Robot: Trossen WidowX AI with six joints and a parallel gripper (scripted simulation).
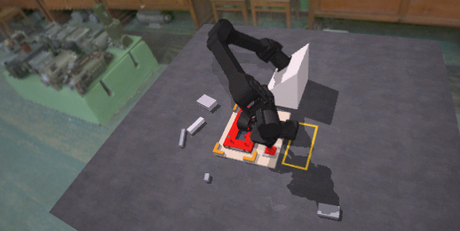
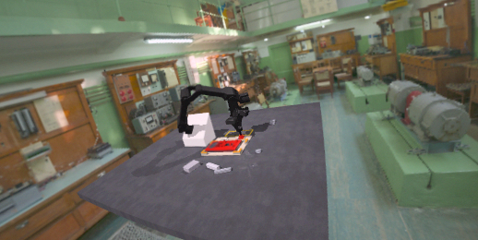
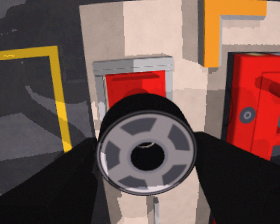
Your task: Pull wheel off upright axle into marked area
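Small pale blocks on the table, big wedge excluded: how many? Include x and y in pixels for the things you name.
5. Top view: slab (image 1: 207, 101) (image 2: 191, 166) and two bars (image 1: 195, 125) (image 1: 182, 138) (image 2: 212, 166) (image 2: 222, 170) left of the board (image 1: 233, 156) (image 2: 219, 153) (image 3: 152, 30), cube (image 1: 207, 178) (image 2: 258, 150) below, block (image 1: 329, 211) (image 2: 273, 122) lower right. The arm (image 1: 226, 58) (image 2: 184, 106) might hide more.

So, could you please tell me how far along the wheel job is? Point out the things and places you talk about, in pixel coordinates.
Grasping looks done: the claw (image 1: 268, 143) (image 2: 240, 133) (image 3: 145, 144) grips the wheel (image 3: 173, 158). Whether it's off the axle, I can't tell. Placing it inside the yellow outline (image 1: 312, 147) (image 2: 249, 130) (image 3: 60, 95), beside it, and releasing remain.

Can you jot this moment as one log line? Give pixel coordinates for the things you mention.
end effector (image 3: 145, 144): closed on wheel (image 3: 172, 156) | wheel: above pale board (image 3: 156, 22) | marked area (image 3: 54, 75): to one side
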